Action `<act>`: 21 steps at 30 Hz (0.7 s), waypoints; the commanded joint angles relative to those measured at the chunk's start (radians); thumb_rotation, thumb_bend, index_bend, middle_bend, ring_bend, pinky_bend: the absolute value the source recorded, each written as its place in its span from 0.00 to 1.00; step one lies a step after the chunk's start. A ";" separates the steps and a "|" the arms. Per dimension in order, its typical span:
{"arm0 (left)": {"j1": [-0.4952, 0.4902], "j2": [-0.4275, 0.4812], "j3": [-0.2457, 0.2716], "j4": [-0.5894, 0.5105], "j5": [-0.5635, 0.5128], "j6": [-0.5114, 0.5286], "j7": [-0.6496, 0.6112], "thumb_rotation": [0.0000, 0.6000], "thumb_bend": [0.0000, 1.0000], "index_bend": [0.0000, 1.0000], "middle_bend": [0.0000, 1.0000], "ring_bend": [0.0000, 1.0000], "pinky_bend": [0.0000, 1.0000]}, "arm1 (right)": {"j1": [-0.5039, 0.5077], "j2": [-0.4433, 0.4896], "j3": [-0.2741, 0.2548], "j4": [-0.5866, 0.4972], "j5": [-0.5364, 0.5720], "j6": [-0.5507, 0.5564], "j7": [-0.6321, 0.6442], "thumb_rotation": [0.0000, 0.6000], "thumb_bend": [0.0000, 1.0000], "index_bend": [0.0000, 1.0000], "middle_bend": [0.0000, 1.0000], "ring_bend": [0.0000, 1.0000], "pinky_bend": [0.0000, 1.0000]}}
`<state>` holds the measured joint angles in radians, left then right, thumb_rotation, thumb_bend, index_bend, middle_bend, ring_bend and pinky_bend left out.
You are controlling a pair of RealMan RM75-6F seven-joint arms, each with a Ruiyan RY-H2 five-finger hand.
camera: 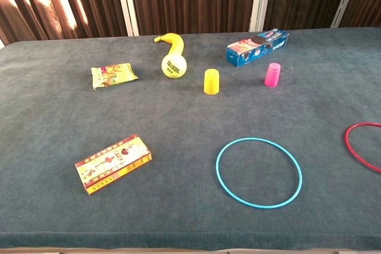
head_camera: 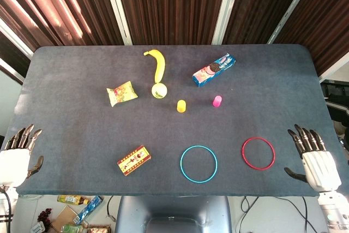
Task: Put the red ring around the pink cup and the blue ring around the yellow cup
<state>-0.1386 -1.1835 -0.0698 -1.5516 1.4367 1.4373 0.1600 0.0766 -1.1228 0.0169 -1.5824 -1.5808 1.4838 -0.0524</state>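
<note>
Your left hand [head_camera: 16, 159] sits at the table's [head_camera: 65, 135] near left edge, about eight o'clock from the table's middle, fingers spread and holding nothing; your right hand [head_camera: 313, 159] mirrors it at four o'clock, off the near right edge, fingers likewise apart and empty; only the head view shows either hand.

Nearest you on the cloth, the blue ring [head_camera: 198, 163] lies flat at six o'clock from centre; the red ring [head_camera: 258, 153] lies flat just to its right, at about four o'clock, apart from it and near your right hand; in the chest view the red ring [camera: 363, 146] is cut by the frame's right edge while the blue ring [camera: 259, 172] shows whole. A small red and yellow box [head_camera: 134, 160] rests at seven o'clock, left of the blue ring.

Farther out, the yellow cup [head_camera: 181, 106] stands near the centre, at twelve o'clock from the blue ring; the pink cup [head_camera: 217, 101] stands to its right, at eleven o'clock from the red ring; neither cup has a ring round it.

Beyond them, a tennis ball [head_camera: 158, 90] touches the tip of a banana [head_camera: 157, 63] at eleven o'clock; a yellow snack packet [head_camera: 121, 93] lies at ten o'clock; a blue biscuit box [head_camera: 214, 70] lies tilted at one o'clock.
</note>
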 commanded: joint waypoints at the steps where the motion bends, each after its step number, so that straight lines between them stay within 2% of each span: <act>1: -0.001 0.003 0.002 -0.003 -0.002 -0.006 -0.002 1.00 0.38 0.12 0.00 0.00 0.17 | 0.001 0.002 -0.001 -0.003 0.001 -0.002 -0.003 1.00 0.10 0.00 0.00 0.00 0.02; 9: -0.002 0.010 0.006 -0.010 -0.002 -0.009 -0.002 1.00 0.38 0.12 0.00 0.00 0.18 | 0.002 0.005 -0.005 -0.007 0.004 -0.015 -0.005 1.00 0.10 0.00 0.00 0.00 0.03; 13: 0.000 0.014 0.008 -0.016 0.002 -0.006 -0.014 1.00 0.38 0.12 0.00 0.00 0.18 | 0.005 0.012 -0.013 -0.020 0.016 -0.038 -0.021 1.00 0.10 0.00 0.00 0.00 0.09; 16: -0.001 0.016 0.010 -0.015 0.009 -0.003 -0.020 1.00 0.38 0.12 0.00 0.00 0.19 | 0.003 0.011 -0.019 -0.021 0.011 -0.042 -0.048 1.00 0.10 0.00 0.09 0.05 0.14; 19: 0.000 0.020 0.016 -0.018 0.013 -0.008 -0.022 1.00 0.38 0.12 0.00 0.00 0.20 | 0.003 0.004 -0.024 -0.016 0.006 -0.043 -0.087 1.00 0.10 0.07 0.31 0.31 0.35; 21: 0.001 0.024 0.017 -0.023 0.013 -0.009 -0.027 1.00 0.38 0.12 0.00 0.00 0.21 | 0.004 0.003 -0.028 -0.016 0.015 -0.058 -0.108 1.00 0.10 0.15 0.51 0.59 0.56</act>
<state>-0.1381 -1.1606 -0.0531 -1.5735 1.4493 1.4283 0.1340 0.0799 -1.1167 -0.0066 -1.5998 -1.5699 1.4356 -0.1462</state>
